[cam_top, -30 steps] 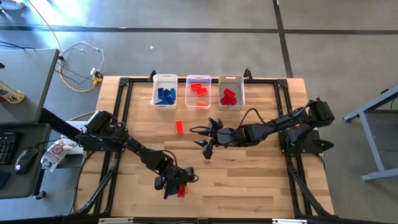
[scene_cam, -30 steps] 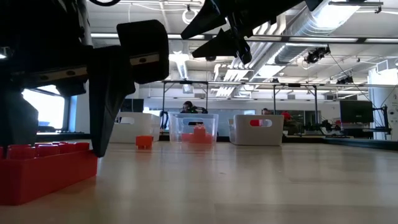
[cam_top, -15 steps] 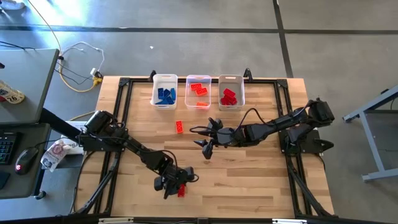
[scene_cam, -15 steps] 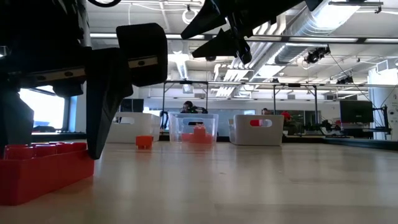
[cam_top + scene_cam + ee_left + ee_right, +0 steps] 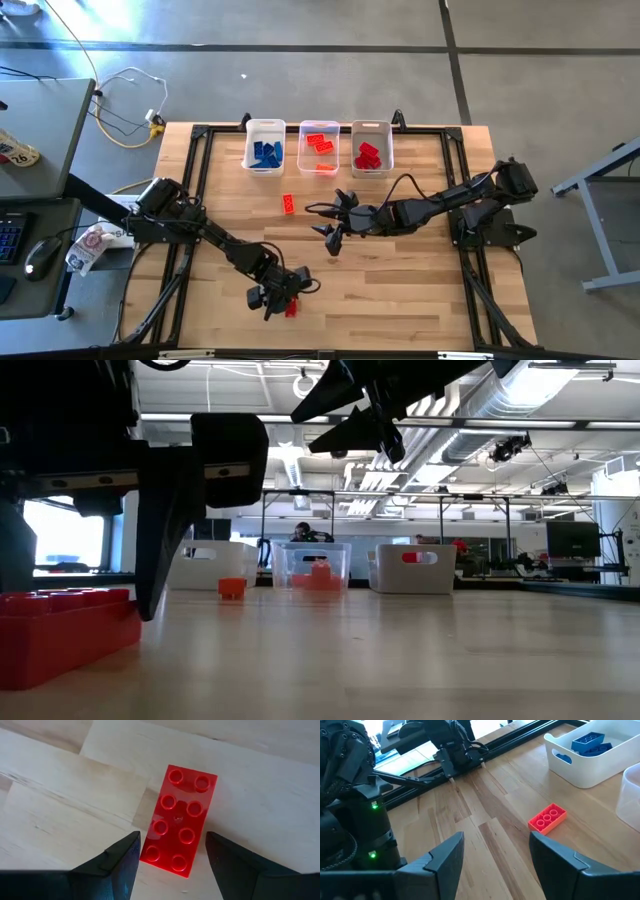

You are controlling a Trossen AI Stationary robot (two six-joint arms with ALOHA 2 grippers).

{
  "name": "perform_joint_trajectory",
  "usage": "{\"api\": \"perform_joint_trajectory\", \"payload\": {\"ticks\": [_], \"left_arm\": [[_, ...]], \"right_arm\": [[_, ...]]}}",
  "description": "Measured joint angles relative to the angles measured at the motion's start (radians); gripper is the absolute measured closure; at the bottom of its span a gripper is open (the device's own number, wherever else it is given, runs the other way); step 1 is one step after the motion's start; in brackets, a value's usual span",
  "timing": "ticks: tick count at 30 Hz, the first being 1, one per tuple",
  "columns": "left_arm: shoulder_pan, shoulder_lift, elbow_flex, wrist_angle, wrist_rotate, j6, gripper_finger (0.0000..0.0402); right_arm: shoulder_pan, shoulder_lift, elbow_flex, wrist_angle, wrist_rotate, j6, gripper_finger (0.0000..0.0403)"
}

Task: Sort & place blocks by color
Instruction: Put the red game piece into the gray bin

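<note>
A red two-by-four studded brick [image 5: 180, 820] lies flat on the table near its front edge [image 5: 291, 307], and it looms large in the low view [image 5: 65, 635]. My left gripper [image 5: 172, 865] is open and low over the table. One of its fingers stands on each long side of the brick's near end. My right gripper [image 5: 333, 238] is open and empty above the table's middle. An orange brick [image 5: 288, 204] lies loose in front of the bins and shows in the right wrist view [image 5: 547, 817]. My left gripper comes down at the red brick from above, its fingers across the brick's width. One finger [image 5: 127, 855] stands right against the brick's long side [image 5: 146, 851], and I cannot tell whether it touches. The other finger [image 5: 225, 860] stands a little apart. The brick lies flat on the table.
Three white bins stand in a row at the far edge. The left one [image 5: 265, 146] holds blue bricks, the middle one [image 5: 319, 146] holds orange bricks and the right one [image 5: 371, 146] holds red bricks. Bare wood lies between the arms. People show in the room behind the table.
My left gripper has sunk a little lower around the red brick. In the low view the finger beside the brick has gone down and toward the table's left. The brick has shifted slightly the same way and still lies flat.
</note>
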Motion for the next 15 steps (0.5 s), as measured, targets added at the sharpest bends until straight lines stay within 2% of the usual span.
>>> {"api": "perform_joint_trajectory", "payload": {"ticks": [7, 15], "left_arm": [[0.0, 0.0, 0.0, -0.008, 0.002, -0.005, 0.0201], [0.006, 0.0, 0.0, -0.005, 0.003, -0.024, 0.0271]], "right_arm": [[0.0, 0.0, 0.0, 0.0, 0.0, 0.003, 0.0192], [0.0, 0.0, 0.0, 0.0, 0.003, 0.0, 0.0192]]}}
